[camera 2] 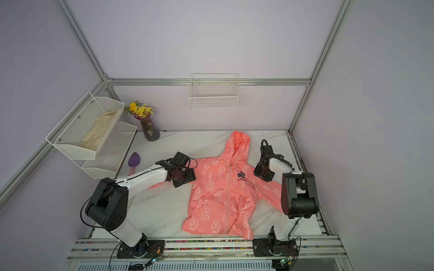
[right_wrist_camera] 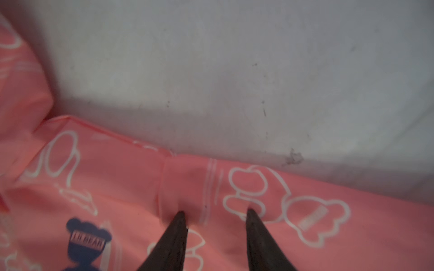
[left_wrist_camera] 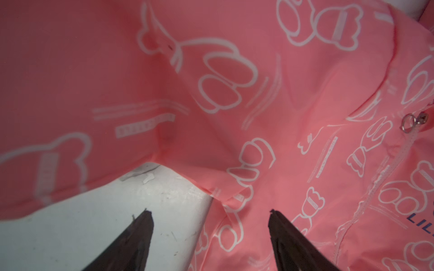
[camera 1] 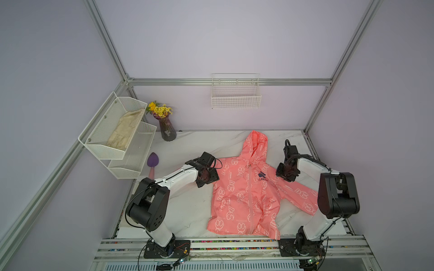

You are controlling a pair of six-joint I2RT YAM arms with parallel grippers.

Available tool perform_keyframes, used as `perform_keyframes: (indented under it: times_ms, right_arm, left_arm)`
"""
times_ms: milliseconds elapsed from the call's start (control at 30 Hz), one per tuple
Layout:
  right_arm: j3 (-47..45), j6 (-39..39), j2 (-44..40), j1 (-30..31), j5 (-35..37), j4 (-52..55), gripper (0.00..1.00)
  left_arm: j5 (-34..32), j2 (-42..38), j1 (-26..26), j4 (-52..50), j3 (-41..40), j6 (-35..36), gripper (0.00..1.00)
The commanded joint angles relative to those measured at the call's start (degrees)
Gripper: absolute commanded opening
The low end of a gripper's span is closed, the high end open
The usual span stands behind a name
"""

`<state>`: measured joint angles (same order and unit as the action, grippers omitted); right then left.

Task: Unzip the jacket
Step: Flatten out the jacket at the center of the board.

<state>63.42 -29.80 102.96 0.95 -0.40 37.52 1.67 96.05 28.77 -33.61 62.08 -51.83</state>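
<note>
Both top views: jacket (camera 1: 244, 194) lay flat on bench (camera 1: 187, 211), front up, zipped, between arms.
Left wrist: left fingers (left_wrist_camera: 141, 234) stood apart at shoulder edge. Ring pull (left_wrist_camera: 408, 123) sat at collar, probably best hold.
Right wrist: right fingers (right_wrist_camera: 173, 234) stood narrowly apart, tips on fabric near bear logo (right_wrist_camera: 88, 241).
Shell looked thin, light, slippery, likely to slide unless pinned.
</note>
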Motion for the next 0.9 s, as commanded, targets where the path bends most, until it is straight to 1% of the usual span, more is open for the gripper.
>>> perform_keyframes:
  times_ms: [0, 33, 67, 167, 233, 333, 367, 400, 433, 467, 500, 533, 633, 667, 733, 833, 867]
  right_arm:
    - [3.7, 1.0, 4.3, -0.1, -3.0, -7.3, 0.2]
    - [5.4, 1.1, 6.5, -0.1, -4.1, -8.3, 0.16]
    - [7.2, 1.2, 8.3, 0.0, -5.7, -8.8, 0.13]
    - [14.6, 2.0, 15.1, 1.3, -10.9, -10.5, 0.06]
    - [21.7, 3.2, 20.0, 2.8, -12.8, -10.5, 0.05]
    - [33.9, 4.7, 26.6, 4.3, -15.5, -7.7, 0.06]
    - [37.7, 5.1, 28.2, 4.5, -16.6, -6.4, 0.09]
    - [40.8, 5.6, 29.0, 4.7, -16.9, -4.8, 0.15]
    - [43.2, 6.2, 29.2, 4.8, -16.8, -3.2, 0.24]
    - [44.4, 6.3, 28.3, 4.7, -16.8, -2.4, 0.36]
    - [44.6, 6.0, 27.0, 4.5, -15.5, -1.8, 0.46]
    - [44.0, 6.4, 24.5, 4.2, -13.5, -1.3, 0.53]
    - [39.2, 6.8, 15.0, 1.9, -7.4, -0.7, 0.69]
    - [37.2, 6.2, 11.7, 0.5, -5.4, -0.4, 0.72]
    - [34.4, 4.4, 7.3, -3.4, -2.6, 1.3, 0.73]
    - [29.4, 0.7, 4.4, -11.4, -2.6, 2.7, 0.73]
    - [27.4, -1.1, 4.2, -14.2, -4.5, 2.7, 0.73]
  left_arm:
    - [1.9, 0.7, -0.3, 5.2, -2.6, -1.5, 0.63]
    - [2.2, 1.1, -0.5, 5.6, -2.6, -1.2, 0.58]
    - [2.4, 1.6, -0.9, 5.7, -2.4, -0.9, 0.53]
    - [3.1, 3.0, -2.8, 5.8, -1.9, 0.2, 0.44]
    - [3.4, 3.4, -4.9, 5.5, -1.4, 0.9, 0.38]
    - [3.1, 3.7, -8.2, 4.2, 0.1, 2.8, 0.33]
    - [2.9, 3.5, -9.0, 3.5, 0.9, 3.6, 0.32]
    - [2.7, 3.4, -9.8, 3.0, 1.5, 4.6, 0.31]
    - [2.6, 3.1, -10.3, 2.4, 2.6, 5.7, 0.31]
    - [2.1, 2.7, -10.5, 1.9, 3.7, 6.8, 0.31]
    - [1.5, 2.2, -10.5, 1.5, 4.4, 7.7, 0.33]
    - [1.3, 1.7, -10.5, 1.4, 5.0, 8.4, 0.39]
    - [1.4, -0.2, -10.4, 1.3, 5.9, 9.9, 0.62]
    - [1.6, -1.0, -10.1, 1.5, 5.9, 10.2, 0.68]
    - [1.5, -2.3, -9.5, 1.6, 6.0, 10.8, 0.73]
    - [2.0, -3.6, -8.3, 1.7, 6.8, 11.1, 0.75]
    - [2.4, -3.6, -7.8, 1.7, 7.4, 10.8, 0.75]
